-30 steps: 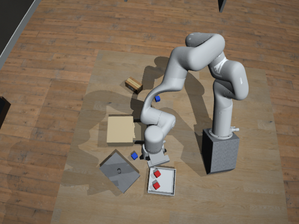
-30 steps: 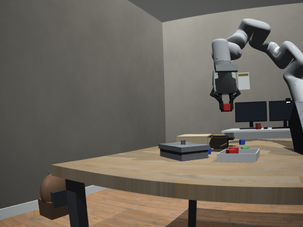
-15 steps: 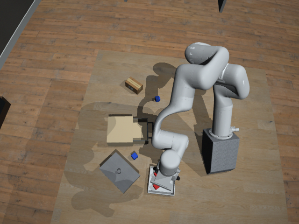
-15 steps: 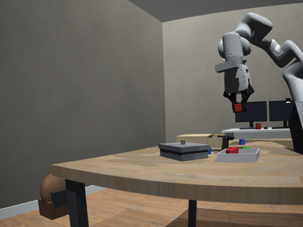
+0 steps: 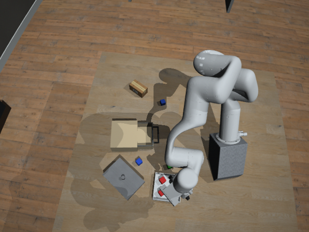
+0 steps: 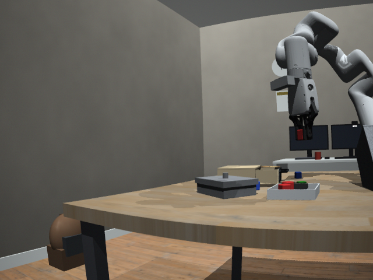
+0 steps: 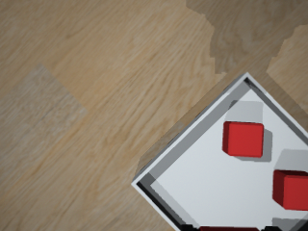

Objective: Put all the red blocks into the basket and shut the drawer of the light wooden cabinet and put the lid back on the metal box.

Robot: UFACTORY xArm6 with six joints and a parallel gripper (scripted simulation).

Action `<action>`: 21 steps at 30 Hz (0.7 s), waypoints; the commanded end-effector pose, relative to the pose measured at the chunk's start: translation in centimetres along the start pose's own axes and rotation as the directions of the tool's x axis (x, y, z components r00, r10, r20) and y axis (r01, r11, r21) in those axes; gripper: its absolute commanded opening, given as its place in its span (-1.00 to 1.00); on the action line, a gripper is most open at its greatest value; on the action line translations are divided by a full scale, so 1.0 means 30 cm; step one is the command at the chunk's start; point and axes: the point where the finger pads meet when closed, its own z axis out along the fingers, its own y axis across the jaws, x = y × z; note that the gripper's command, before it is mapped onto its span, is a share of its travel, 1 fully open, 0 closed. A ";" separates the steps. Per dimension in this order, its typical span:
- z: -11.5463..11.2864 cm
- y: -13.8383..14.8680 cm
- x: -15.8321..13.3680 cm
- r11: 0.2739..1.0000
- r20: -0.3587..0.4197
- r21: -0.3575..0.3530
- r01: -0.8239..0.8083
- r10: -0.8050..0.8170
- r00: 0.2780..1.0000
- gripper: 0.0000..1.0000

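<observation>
My gripper (image 6: 303, 132) is shut on a red block (image 6: 299, 133) and holds it high above the white basket (image 6: 292, 191). In the top view my wrist hides the fingers and covers the basket's right side (image 5: 163, 185). Two red blocks (image 5: 162, 180) (image 5: 161, 192) lie inside the basket; the wrist view shows them too (image 7: 243, 139) (image 7: 291, 189). The held block shows only as a red strip at the wrist view's bottom edge (image 7: 226, 229). The light wooden cabinet (image 5: 123, 135) has its drawer (image 5: 144, 133) pulled out. The metal box (image 5: 123, 177) has its lid on.
A green block (image 5: 169, 166) lies just behind the basket, partly under my arm. One blue block (image 5: 138, 161) lies between the metal box and the cabinet, another (image 5: 162, 101) farther back. A cardboard box (image 5: 137, 88) sits at the back left.
</observation>
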 end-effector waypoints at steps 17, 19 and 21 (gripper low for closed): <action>0.001 -0.003 0.005 1.000 -0.005 -0.001 -0.011 0.011 1.000 -1.00; 0.005 -0.003 0.005 1.000 -0.005 -0.001 -0.011 0.011 1.000 -1.00; 0.009 -0.003 0.005 1.000 -0.005 -0.001 -0.011 0.011 1.000 -1.00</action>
